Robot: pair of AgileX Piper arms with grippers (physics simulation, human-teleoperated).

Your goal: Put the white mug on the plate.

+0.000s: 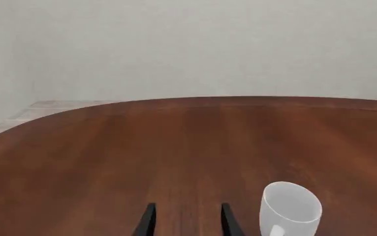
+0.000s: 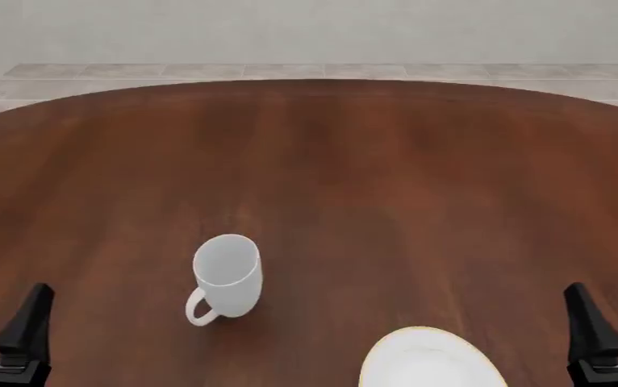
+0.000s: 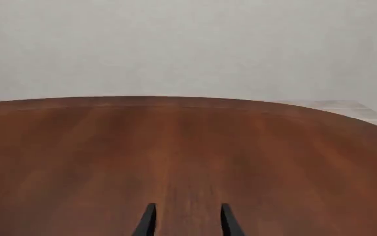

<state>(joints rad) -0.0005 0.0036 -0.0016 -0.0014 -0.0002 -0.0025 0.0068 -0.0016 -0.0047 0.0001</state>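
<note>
The broad, round-edged bench [image 2: 395, 185] of dark reddish-brown wood filled nearly all of the front view, with a pale wall and a strip of tiled floor beyond its far edge. There was one bench, and on it only two loose things.

The round white plate with a thin gold rim [image 2: 430, 364] lay at the near edge, right of centre, partly cut off by the bottom of the view. One plate, bare on top.

The plain white cylindrical ceramic mug with a single loop handle [image 2: 226, 276] stood upright on the wood, left of centre, near the plate but clearly apart from it, with its handle turned toward the near-left. One mug, not yet on the plate. Its long axis ran vertically, mouth up.

The left hand [image 2: 2, 322] sat low at the near-left corner; the right hand [image 2: 611, 326] at the near-right corner. Two hands, both released, their black fingers spread with nothing between them, as each wrist view also showed. The mug lay forward and inward of the left hand, which was plainly the nearer of the two; the left wrist view caught the mug just beside its fingers. By that reckoning, the left arm looked better placed for the pickup.
</note>
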